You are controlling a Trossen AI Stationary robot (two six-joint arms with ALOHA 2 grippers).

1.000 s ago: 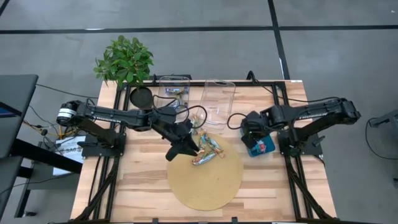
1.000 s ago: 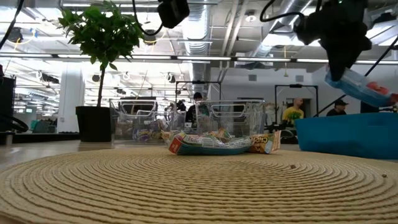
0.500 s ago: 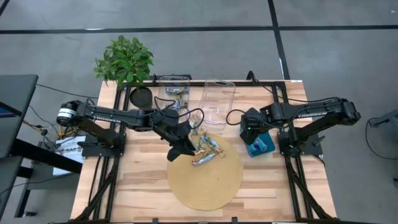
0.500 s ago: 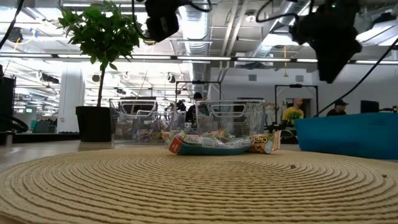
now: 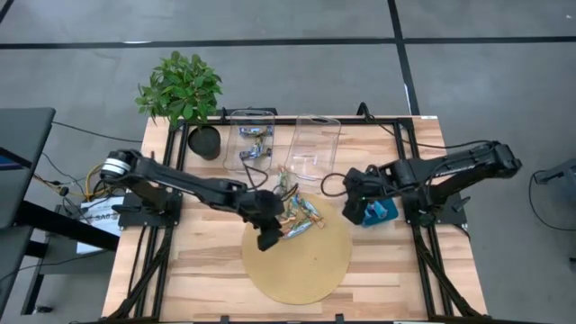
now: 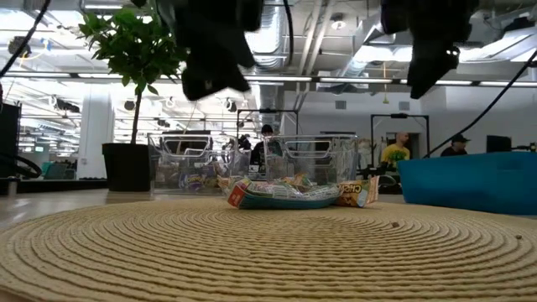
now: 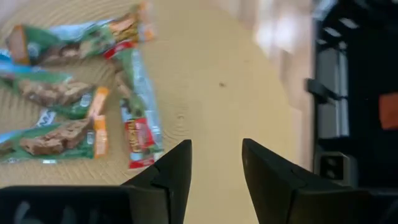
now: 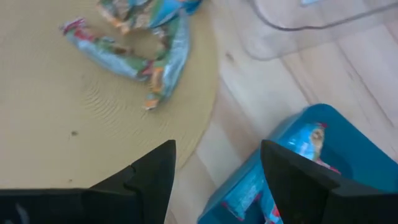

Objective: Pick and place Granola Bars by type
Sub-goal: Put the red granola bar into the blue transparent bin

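Note:
Several wrapped granola bars lie in a loose pile on the far part of a round woven mat; they also show in the low view and in both wrist views. My left gripper hovers open over the mat, just near-left of the pile. My right gripper hangs open between the mat's right rim and a teal tray. Blue bars lie in that tray. Neither gripper holds anything.
Two clear plastic bins stand at the far edge, the left one with some bars inside, the right one. A potted plant stands at the far left corner. Bare wood lies near and left of the mat.
My right gripper has let go of a blue bar over the teal tray, opened, and moved left toward the mat. My left gripper has moved lower, staying beside the pile.

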